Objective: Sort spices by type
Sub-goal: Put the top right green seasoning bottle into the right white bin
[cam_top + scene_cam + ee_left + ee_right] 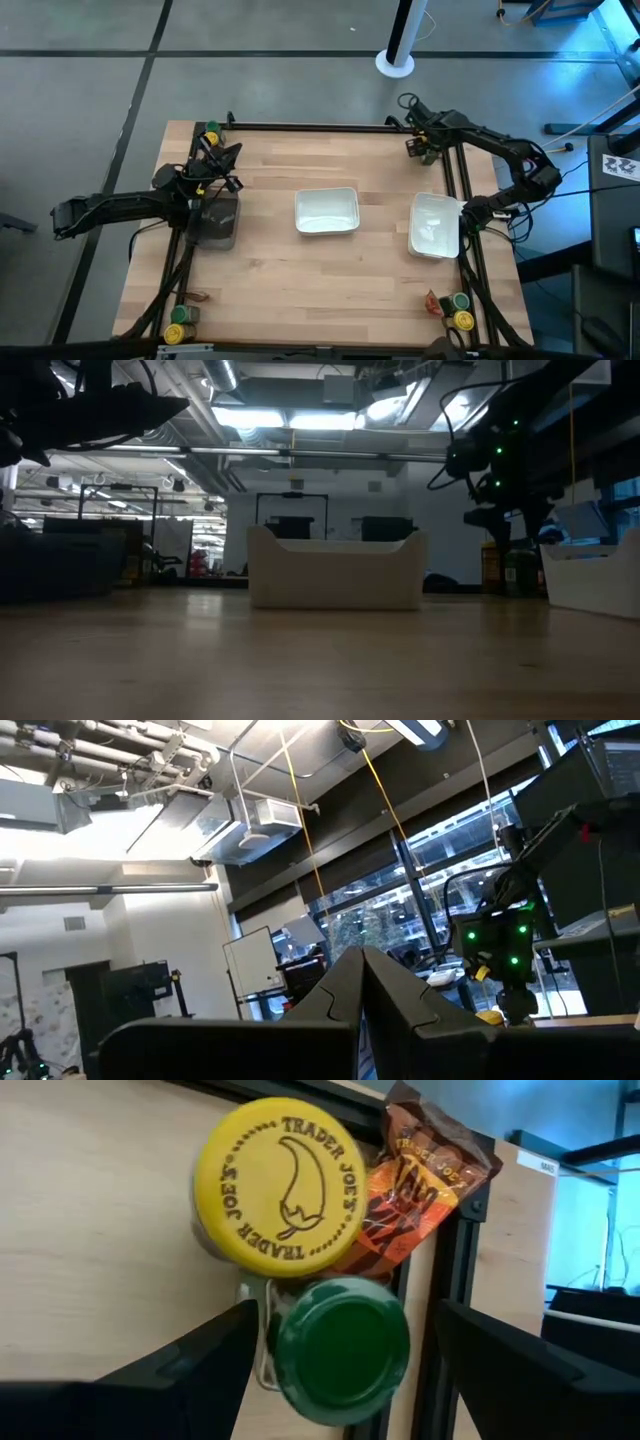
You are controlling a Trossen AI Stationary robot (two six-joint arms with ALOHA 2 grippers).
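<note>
Your right gripper (424,148) is sitting in the upper right of the high view, over the far right corner of the wooden table (330,270). Its fingers (190,1370) are standing wide apart and straddling a green-lidded jar (342,1346), which is filling the gap between them in the right wrist view; you cannot tell from these views whether the pads are touching it. A yellow-lidded jar (279,1184) printed "Trader Joe's" is sitting just beside the green one, and a red-orange packet (420,1175) is lying against both, partly over the black frame rail (452,1280).

Your left gripper (222,160) is hovering at the left of the high view, above a clear grey bin (214,222), with its fingers (400,1000) pressed together and holding nothing.

Other spice groups are showing in the high view:
- lower right corner: green-lidded jar (459,301), yellow-lidded jar (464,320), packet (433,303), all close together.
- lower left corner: two jars (180,322) with a packet (198,297) just beside them.
- upper left corner: two jars (211,137), partly hidden by the left arm.

Two white trays are sitting apart on the table, one at centre (327,211) and one at right (435,226).
</note>
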